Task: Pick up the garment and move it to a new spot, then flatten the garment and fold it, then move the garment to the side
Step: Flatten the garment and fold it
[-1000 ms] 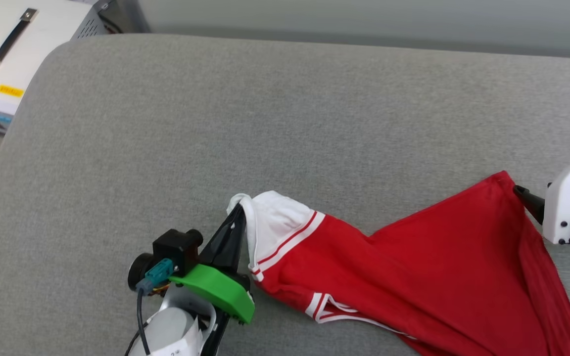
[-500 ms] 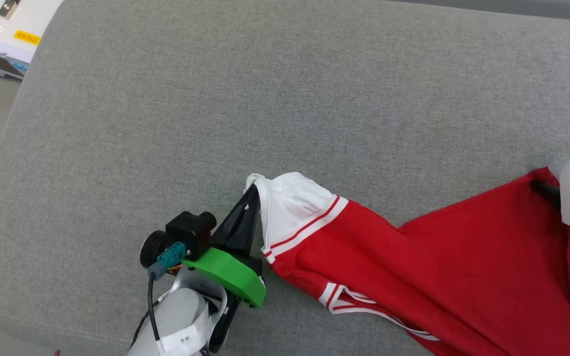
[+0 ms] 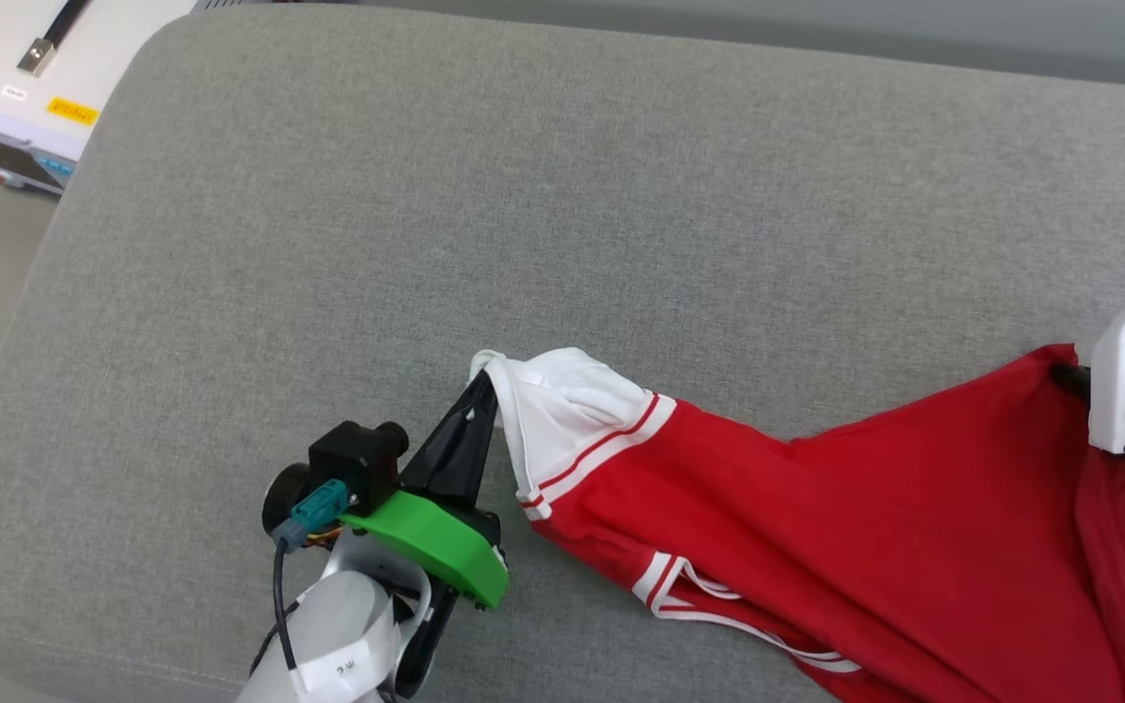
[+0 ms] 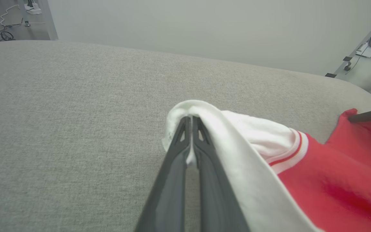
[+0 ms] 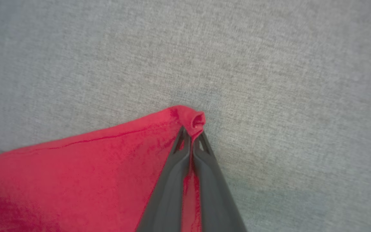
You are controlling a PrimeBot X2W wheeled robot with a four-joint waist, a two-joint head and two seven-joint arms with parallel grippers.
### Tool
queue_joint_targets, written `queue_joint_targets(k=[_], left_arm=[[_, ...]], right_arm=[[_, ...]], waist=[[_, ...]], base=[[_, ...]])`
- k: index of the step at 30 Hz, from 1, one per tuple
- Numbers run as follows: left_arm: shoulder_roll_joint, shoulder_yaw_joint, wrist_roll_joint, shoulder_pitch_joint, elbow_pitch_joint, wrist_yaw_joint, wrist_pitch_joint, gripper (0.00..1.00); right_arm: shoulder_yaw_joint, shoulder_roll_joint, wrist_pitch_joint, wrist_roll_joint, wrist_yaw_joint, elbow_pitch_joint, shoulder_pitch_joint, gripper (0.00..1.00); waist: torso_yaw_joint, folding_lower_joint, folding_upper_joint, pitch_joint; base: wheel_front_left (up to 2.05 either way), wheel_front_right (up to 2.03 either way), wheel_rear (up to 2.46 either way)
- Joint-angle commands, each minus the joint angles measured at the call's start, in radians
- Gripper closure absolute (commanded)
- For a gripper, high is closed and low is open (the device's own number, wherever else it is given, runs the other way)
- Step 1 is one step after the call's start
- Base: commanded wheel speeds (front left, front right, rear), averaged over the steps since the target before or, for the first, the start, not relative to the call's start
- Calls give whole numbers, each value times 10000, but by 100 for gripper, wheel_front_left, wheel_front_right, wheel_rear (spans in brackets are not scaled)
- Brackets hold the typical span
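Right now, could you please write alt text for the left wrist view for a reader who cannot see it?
The left gripper, shut, pinches the white sleeve of the red garment over a grey cushioned surface. At the right edge, the dark tip of the right gripper grips a red corner.

Laboratory or test room, not domestic. Beyond the fingertips of the left gripper (image 4: 190,120): loose floor cables (image 4: 6,32) and a bare wall (image 4: 188,25). A white handled equipment case (image 3: 84,59) stands ahead-left of them, beside the grey cushion (image 3: 523,195).

Head overhead; wrists seemingly close; common garment (image 3: 865,547).
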Motion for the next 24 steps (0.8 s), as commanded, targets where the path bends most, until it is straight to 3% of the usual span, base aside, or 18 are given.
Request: queue_joint_targets(k=[1,6,13,24], left_arm=[[152,127,-13,-80,-7,-56,-37,100],[698,330,29,-541,-38,-56,197,100],[1406,387,-110,-2472,143,-85,733,100],[2031,398,-837,-7038,2457,-99,776,100]], right_arm=[[-122,21,-210,-68,4,-59,106,100],[-675,69,-704,-524,4,-403,-56,100],[-1193,251,-1066,-1424,4,-808,-698,100],[-1901,1050,-2783,-3384,4,-405,-3459,100]], waist=[[-248,-1,0,-542],[-699,-1,0,-1182],[-1292,-1,0,-1461],[-1998,-1,0,-647]], base=[[0,0,0],[0,0,0],[0,0,0],[0,0,0]])
